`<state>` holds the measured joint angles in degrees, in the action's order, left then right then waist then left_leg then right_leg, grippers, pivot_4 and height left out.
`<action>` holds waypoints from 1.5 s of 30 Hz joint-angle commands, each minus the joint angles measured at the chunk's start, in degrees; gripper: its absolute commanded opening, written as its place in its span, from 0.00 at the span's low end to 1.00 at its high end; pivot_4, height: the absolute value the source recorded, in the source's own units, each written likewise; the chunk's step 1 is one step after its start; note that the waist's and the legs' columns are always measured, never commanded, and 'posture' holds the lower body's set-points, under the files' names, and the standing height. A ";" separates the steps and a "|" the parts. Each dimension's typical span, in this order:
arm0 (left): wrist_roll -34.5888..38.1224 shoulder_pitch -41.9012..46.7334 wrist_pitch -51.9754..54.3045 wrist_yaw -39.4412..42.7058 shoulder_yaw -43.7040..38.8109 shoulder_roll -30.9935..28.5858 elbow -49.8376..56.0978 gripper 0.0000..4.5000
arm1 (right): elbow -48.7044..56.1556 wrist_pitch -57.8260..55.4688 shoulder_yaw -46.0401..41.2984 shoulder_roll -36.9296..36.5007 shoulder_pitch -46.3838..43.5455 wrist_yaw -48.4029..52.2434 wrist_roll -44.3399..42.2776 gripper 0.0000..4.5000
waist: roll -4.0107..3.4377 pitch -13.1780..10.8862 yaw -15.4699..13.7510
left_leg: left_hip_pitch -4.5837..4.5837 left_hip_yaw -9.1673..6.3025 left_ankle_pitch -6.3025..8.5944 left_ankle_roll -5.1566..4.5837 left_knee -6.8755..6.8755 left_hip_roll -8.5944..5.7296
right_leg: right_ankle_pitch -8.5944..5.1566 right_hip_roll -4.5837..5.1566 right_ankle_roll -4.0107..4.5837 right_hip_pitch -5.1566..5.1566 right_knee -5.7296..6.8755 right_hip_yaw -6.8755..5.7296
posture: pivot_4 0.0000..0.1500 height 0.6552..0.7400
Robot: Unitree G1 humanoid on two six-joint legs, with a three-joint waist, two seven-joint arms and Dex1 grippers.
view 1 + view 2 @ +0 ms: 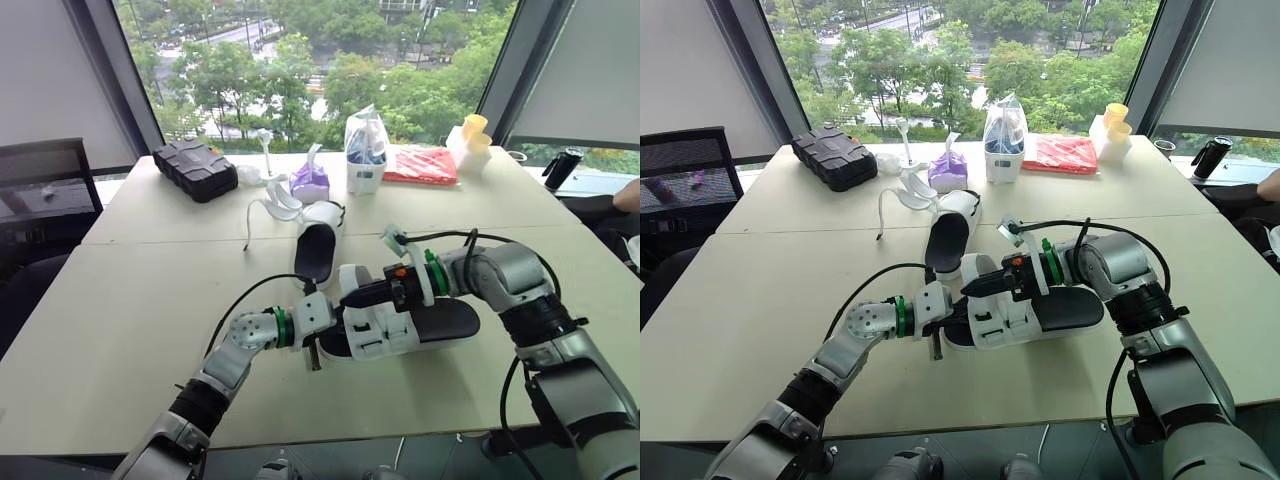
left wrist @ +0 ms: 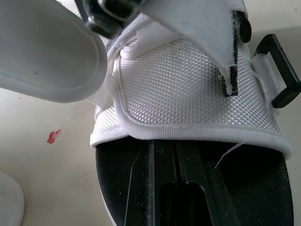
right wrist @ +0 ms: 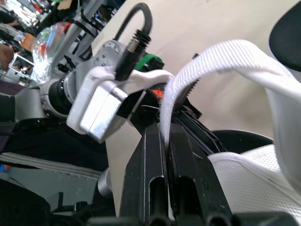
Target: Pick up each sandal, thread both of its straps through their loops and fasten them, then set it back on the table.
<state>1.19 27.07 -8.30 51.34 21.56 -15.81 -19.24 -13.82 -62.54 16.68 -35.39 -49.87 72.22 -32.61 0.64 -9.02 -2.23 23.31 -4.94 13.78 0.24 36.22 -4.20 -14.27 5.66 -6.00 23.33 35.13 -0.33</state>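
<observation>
One white sandal with a black footbed (image 1: 440, 322) is on the table (image 1: 130, 330) between both grippers. My left gripper (image 1: 322, 342) is shut on nothing at its toe end; in the left wrist view the fingers (image 2: 150, 188) lie along the black sole below the white mesh upper (image 2: 188, 84) and a black loop (image 2: 277, 70). My right gripper (image 1: 352, 296) is shut on a white strap (image 3: 225, 52), pinched at its fingertips (image 3: 164, 132) above the upper. The second sandal (image 1: 318, 245) lies on the table behind, its straps loose.
At the back of the table are a black case (image 1: 195, 170), a purple tissue pack (image 1: 310, 183), a clear bag (image 1: 366, 150), a red packet (image 1: 420, 165) and yellow cups (image 1: 472, 135). A black bottle (image 1: 560, 168) and a person's arm (image 1: 628, 195) are at far right.
</observation>
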 commanded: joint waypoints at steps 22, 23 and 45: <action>-4.41 -2.16 2.49 0.57 2.84 -1.58 -6.26 0.00 | -6.04 10.20 3.08 -0.59 1.29 0.62 11.24 0.01 | -0.05 0.02 0.05 | -0.08 0.02 -0.02 0.01 0.08 0.00 | 0.03 -0.05 -0.02 -0.08 0.07 -0.02 | 1.00 1.00; -4.42 -2.10 2.48 0.57 2.83 -1.56 -6.37 0.00 | -5.98 10.72 3.17 -0.69 1.45 0.85 11.59 0.01 | -0.05 0.02 0.05 | -0.10 0.02 -0.02 0.01 0.08 0.00 | 0.03 -0.05 -0.02 -0.09 0.07 -0.02 | 1.00 1.00; -4.53 -0.79 1.29 0.72 2.84 -0.91 -8.39 0.00 | 10.58 19.88 -0.67 -1.74 9.75 -6.01 14.34 0.01 | -0.07 0.06 -0.04 | -0.14 0.02 -0.02 0.01 0.07 -0.01 | 0.02 -0.05 -0.03 -0.16 0.05 -0.04 | 1.00 1.00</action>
<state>1.01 28.79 -9.47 52.04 21.70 -15.62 -21.60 -4.22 -44.84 17.56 -37.56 -40.58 68.72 -19.38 0.56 -8.96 -2.27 23.17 -4.91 13.76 0.25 36.30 -4.20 -14.25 5.61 -6.03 23.16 35.18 -0.37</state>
